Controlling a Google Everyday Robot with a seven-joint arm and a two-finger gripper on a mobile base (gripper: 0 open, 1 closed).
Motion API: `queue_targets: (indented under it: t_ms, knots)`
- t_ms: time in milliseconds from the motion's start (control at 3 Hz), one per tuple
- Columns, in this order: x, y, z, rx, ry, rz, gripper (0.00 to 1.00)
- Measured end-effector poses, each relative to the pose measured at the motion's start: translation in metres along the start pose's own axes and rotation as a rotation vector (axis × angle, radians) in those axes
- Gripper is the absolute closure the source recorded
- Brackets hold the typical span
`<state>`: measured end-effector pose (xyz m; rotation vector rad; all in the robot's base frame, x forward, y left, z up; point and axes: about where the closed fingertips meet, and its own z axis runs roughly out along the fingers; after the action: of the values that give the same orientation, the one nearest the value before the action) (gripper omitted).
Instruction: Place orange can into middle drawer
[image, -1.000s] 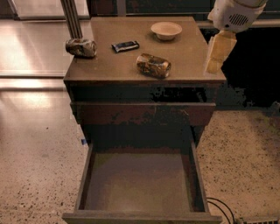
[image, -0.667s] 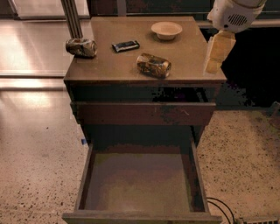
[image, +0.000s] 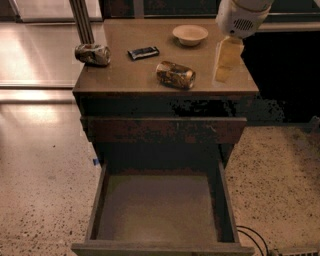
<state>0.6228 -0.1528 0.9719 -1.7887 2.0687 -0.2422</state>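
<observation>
The orange can (image: 175, 75) lies on its side on the cabinet top, near the front edge at the middle. The middle drawer (image: 157, 207) is pulled fully out below, and its greyish-brown floor is bare. My gripper (image: 227, 62) hangs from the white arm (image: 243, 17) over the right part of the cabinet top. It is to the right of the orange can, apart from it, and holds nothing that I can see.
A silvery can (image: 93, 54) lies at the left edge of the top. A dark snack bar (image: 143, 52) and a shallow cream bowl (image: 190, 35) sit behind the orange can. A scratched flat drawer front (image: 165, 130) is above the open drawer. Cables (image: 255, 240) lie on the floor at the right.
My gripper and arm have moved left, closer to the orange can. The cans, bowl, bar and drawer have not moved.
</observation>
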Motion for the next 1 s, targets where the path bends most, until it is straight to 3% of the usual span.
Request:
queue_targets:
  t_ms: [1000]
  knots:
    - [-0.059, -0.001, 0.060, -0.019, -0.015, -0.003, 0.00]
